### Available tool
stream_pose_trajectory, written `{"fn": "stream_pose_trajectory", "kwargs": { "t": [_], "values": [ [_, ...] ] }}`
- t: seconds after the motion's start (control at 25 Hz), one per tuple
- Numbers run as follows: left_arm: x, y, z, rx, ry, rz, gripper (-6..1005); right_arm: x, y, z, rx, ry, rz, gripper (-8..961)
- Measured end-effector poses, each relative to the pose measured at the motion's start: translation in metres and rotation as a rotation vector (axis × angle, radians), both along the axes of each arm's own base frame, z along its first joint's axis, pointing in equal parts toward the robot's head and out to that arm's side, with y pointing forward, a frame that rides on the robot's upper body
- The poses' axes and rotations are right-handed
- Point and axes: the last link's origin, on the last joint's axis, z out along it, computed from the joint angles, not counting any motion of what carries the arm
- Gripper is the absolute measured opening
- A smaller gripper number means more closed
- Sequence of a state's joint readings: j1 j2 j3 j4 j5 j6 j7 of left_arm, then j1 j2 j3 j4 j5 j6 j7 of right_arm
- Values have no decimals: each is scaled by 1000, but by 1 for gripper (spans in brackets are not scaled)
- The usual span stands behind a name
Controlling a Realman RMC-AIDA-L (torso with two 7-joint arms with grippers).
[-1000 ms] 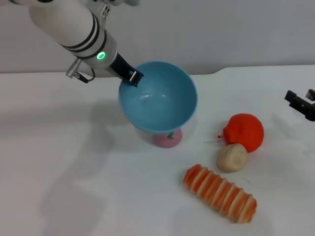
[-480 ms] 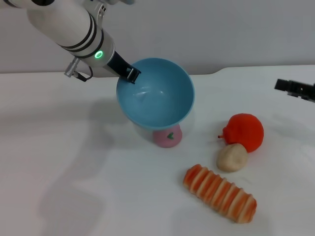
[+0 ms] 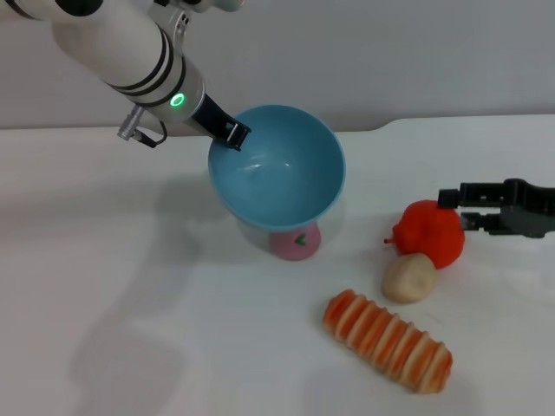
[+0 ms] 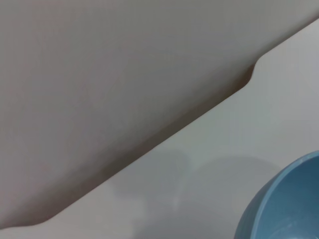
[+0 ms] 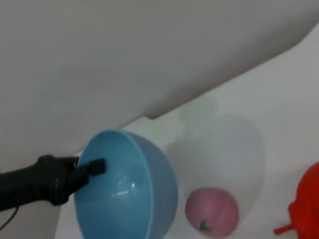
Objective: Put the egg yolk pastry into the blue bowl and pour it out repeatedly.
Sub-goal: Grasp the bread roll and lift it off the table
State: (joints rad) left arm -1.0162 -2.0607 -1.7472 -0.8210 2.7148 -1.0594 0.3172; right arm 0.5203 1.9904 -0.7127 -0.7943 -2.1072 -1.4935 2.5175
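left gripper (image 3: 232,134): jaws clamped on blue bowl (image 3: 277,178) rim, bowl lifted, tilted | right gripper (image 3: 451,208): jaws open, over orange fruit (image 3: 431,230) | egg yolk pastry (image 3: 409,277): on table (image 3: 130,303), touching fruit, nearer front edge

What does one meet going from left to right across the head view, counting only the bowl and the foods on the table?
Light blue round plastic bowl → pink round bun with a green mark → long orange-and-cream striped bread → small beige rounded pastry → orange round fruit.
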Motion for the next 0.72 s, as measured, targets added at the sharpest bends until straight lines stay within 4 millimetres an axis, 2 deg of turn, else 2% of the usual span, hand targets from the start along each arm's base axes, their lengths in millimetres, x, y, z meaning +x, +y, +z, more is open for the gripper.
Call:
{"fn": "stream_pose_trajectory", "kwargs": {
  "t": [0.32,0.72],
  "values": [
    [2,0,-2,-1,-4,-4,0,5,-15,-13,-136,17,-50,679],
    [6,-1,-4,-8,-15,-9,0,20,-25,-15,-155,31,-130,671]
  ]
}}
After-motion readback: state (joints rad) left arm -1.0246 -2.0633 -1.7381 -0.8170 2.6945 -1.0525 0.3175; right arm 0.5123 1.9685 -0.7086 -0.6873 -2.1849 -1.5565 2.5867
